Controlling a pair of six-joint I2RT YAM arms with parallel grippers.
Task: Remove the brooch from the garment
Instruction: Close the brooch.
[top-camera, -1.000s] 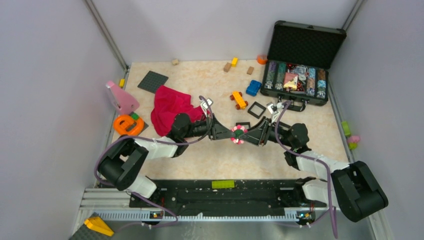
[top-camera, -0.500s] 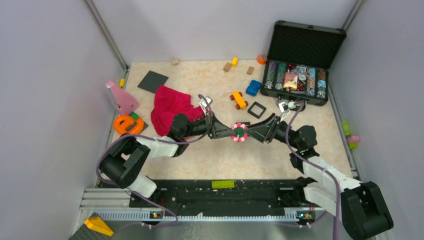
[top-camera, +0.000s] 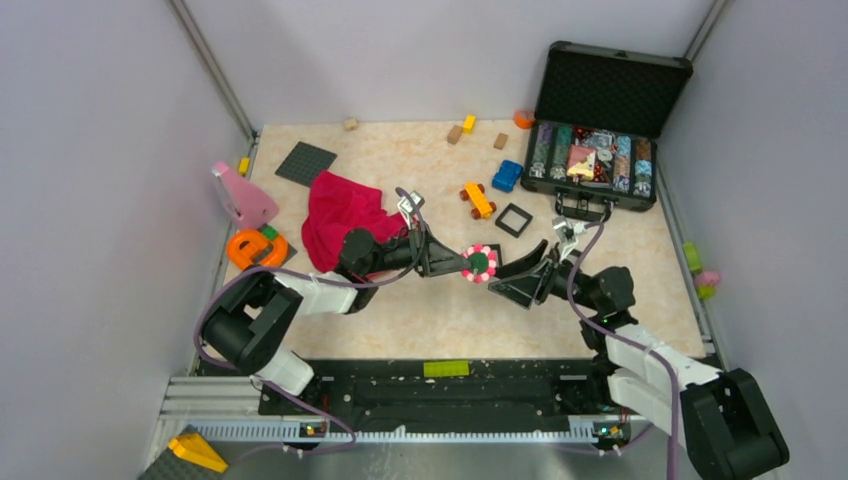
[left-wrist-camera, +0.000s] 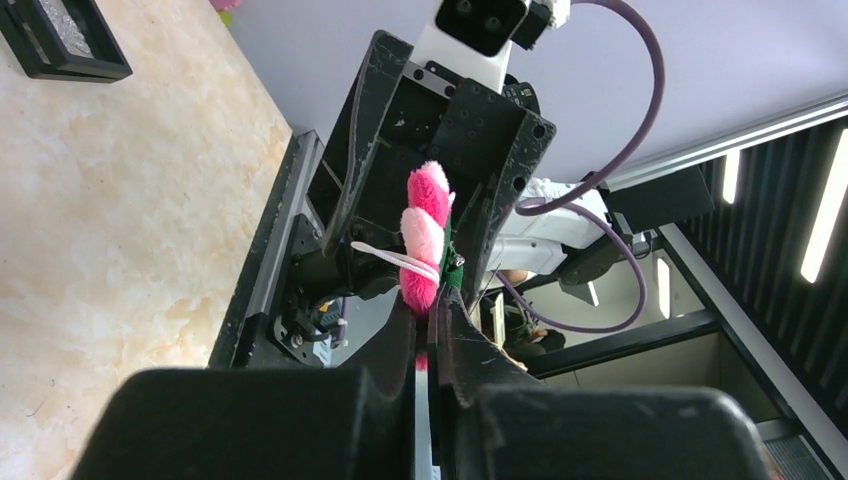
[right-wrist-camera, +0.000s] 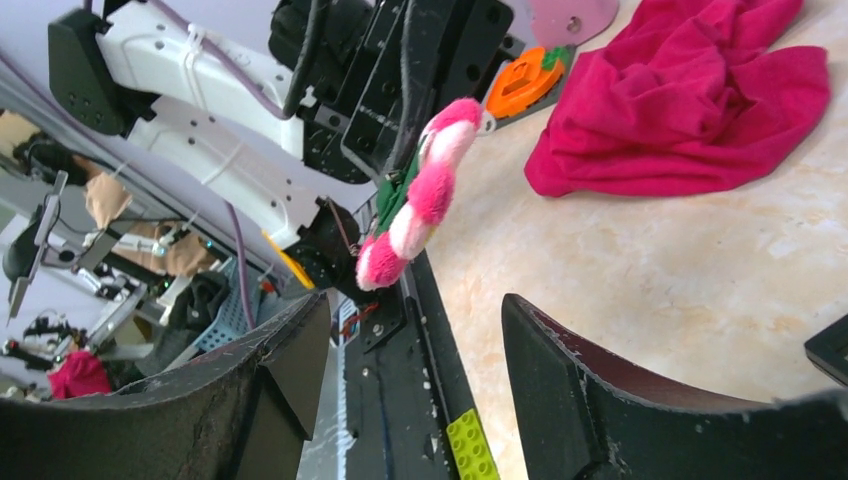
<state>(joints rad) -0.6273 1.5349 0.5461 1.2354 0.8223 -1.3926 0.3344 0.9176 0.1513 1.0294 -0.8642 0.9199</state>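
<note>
Since a second ago the right gripper (top-camera: 506, 279) is letting go of the brooch (top-camera: 480, 263) and backing off. Its jaws are now standing wide apart with nothing between them, and the pink-and-white flower is sitting just clear of their tips.

The left gripper (top-camera: 466, 264) is doing all the holding, its jaws pinched almost fully together on the brooch's lower edge, as its own wrist view is showing. The brooch is hanging in the air, well apart from the garment (top-camera: 345, 215) on that cloth's right in the overhead view, and is not touching it. The garment is lying crumpled on the table (top-camera: 420, 320).

The grip is looking like the weak point. It is pinching only the soft rim, so a quick swing of the left arm could be twisting the brooch loose and dropping it. If that arm is carrying it back over the garment, it could be landing on the cloth again. The right fingers are also close enough that a crooked retreat could be clipping the petals.
</note>
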